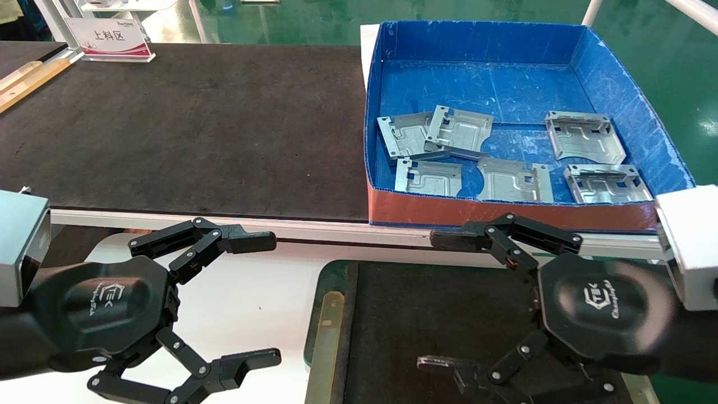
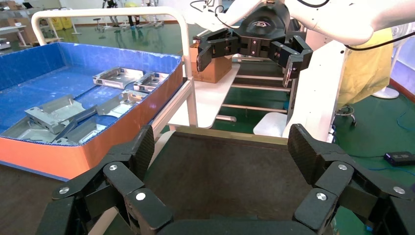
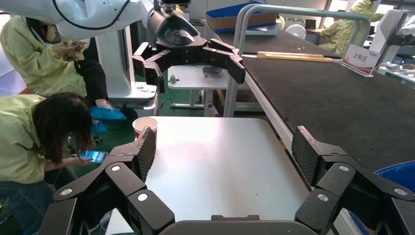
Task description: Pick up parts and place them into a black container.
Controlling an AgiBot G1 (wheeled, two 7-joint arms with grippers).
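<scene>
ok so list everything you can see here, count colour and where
metal plates: six, silver-grey, inside the blue box, two of them overlapping
box: one, blue walls with a red front, far right on the bench
tray: one, black floor, green rim, in front of the box, no plates in it
mat: one, black, left of the box
sign: one, white and red, far left corner
left pincer: black, open, over the white table
right pincer: black, open, over the tray

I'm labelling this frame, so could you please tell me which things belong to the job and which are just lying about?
Job:
- parts in the blue box
- black container
- left gripper, right gripper, both open

Lying about:
- sign
- wooden strip
- paper cup
</scene>
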